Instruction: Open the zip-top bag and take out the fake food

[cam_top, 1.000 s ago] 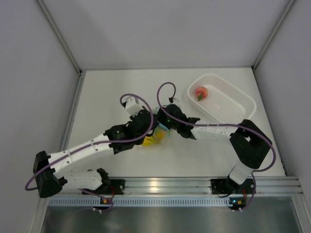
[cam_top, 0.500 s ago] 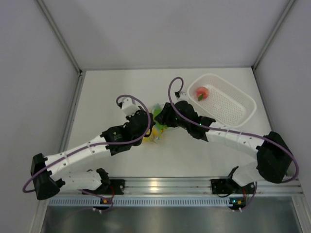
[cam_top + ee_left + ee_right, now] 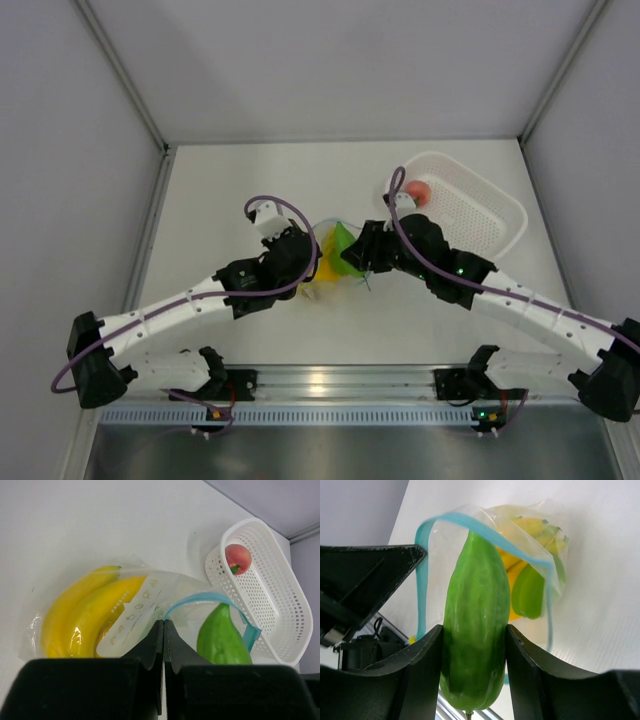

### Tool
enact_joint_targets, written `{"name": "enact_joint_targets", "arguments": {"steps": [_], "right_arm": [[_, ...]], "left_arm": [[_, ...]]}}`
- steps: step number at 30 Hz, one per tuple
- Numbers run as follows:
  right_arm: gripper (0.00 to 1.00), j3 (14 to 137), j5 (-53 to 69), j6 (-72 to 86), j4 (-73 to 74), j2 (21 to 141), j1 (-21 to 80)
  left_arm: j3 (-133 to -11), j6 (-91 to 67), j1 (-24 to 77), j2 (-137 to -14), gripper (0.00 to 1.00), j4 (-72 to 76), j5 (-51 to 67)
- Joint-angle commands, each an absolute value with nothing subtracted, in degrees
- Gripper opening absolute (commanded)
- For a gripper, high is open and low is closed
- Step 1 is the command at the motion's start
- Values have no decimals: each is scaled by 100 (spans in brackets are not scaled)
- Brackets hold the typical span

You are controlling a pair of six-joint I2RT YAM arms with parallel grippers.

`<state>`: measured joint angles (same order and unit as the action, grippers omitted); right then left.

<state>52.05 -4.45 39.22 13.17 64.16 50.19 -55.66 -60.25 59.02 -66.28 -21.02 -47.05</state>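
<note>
fake-food removal, mid-extraction. over the last second the right arm has swung from a folded pose to an outstretched one. the long green piece (image 3: 475,630), hidden from above a second ago, now shows bright between the two arms, so one item of the fake food appears to be coming out through the mouth. the right fingers (image 3: 358,260) are clamped on the flanks of this piece, parted only by its width. the left fingers (image 3: 161,635) are pressed together on the near lip of the zip-top bag (image 3: 135,615), which probably anchors it against the pull. the bag is held up over the white surface (image 3: 75,520) between the two arms, near but apart from the white basket (image 3: 280,605), which holds a pink peach (image 3: 238,556). the bag is clear and crinkled, printed with small outline icons. its blue zip strip (image 3: 485,522) gapes as an open loop around the far end of the green piece. a yellow banana bunch (image 3: 85,617) and a smaller green piece (image 3: 529,592) remain inside. judged from this, the opening is done and the emptying is partway.
</note>
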Motion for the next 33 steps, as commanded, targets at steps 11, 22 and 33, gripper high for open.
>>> {"name": "enact_joint_targets", "arguments": {"steps": [11, 22, 33], "right_arm": [[10, 5686, -781, 2743, 2838, 5001, 3702], [10, 6520, -1257, 1653, 2874, 7125, 882], [21, 8286, -1099, 985, 2874, 10034, 483]], "left_arm": [[-5792, -5915, 5898, -6680, 0, -1978, -4957], [-5923, -5827, 5898, -6434, 0, -1969, -4606], [-6249, -5695, 5906, -6556, 0, -1969, -4359]]}}
